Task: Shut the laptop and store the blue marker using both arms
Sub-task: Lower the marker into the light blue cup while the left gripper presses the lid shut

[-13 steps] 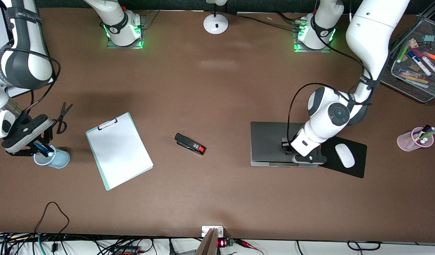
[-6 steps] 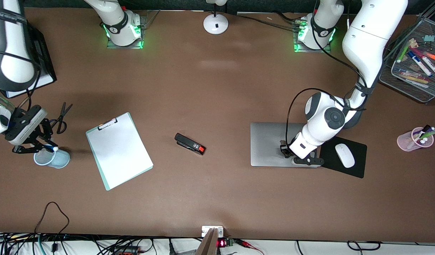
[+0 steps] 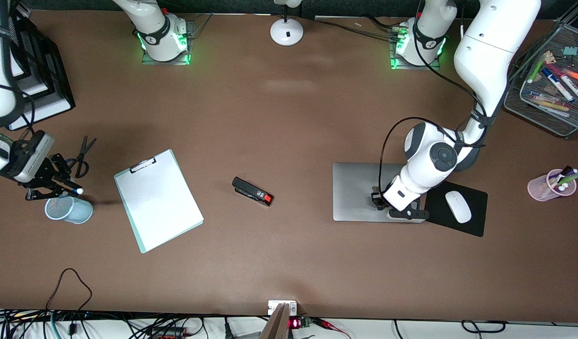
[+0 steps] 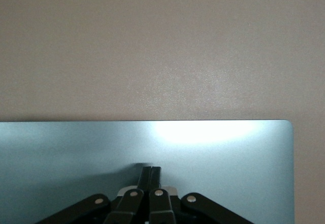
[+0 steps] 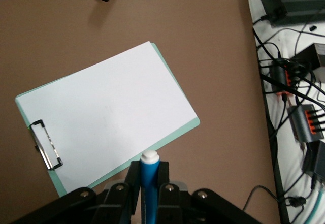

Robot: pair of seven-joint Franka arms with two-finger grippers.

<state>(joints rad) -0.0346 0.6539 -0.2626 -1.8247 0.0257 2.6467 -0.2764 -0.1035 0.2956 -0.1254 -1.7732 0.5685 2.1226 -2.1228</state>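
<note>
Here, nearest the front camera, the clipboard (image 3: 158,200) lies flat on the brown table (image 3: 289,263), its white sheet up and its clip toward the robots' bases; the black stapler (image 3: 252,191) lies beside it, toward the left arm's end. At the right arm's end, a pale blue mesh cup (image 3: 69,209) stands just beside the clipboard. The right gripper (image 3: 58,186) hangs above that cup's rim, its wrist tilted and the forearm rising out of frame at the table's edge; its fingers are pinched on the blue marker (image 5: 149,181), whose white tip (image 3: 79,191) pokes out toward the clipboard — the right wrist view shows the blue barrel clamped between the two black fingers (image 5: 133,181) with the clipboard below. Black scissors (image 3: 83,155) lie on the table slightly farther from the camera than the cup. Toward the left arm's end, the laptop (image 3: 357,190) lies closed, silver lid up, touching a black mouse pad (image 3: 477,214) that bears a white mouse (image 3: 458,206). The left gripper (image 3: 380,201) is down on the lid near the edge closest to the camera, its fingers pressed together with nothing between them — the left wrist view shows the joined tips against the bright lid. The left arm folds sharply: upper link descending from beyond the frame's top edge, elbow bent over the pad, wrist angled onto the laptop. A pink cup (image 3: 538,187) of markers and a wire tray (image 3: 538,113) stand farther along that end.
</note>
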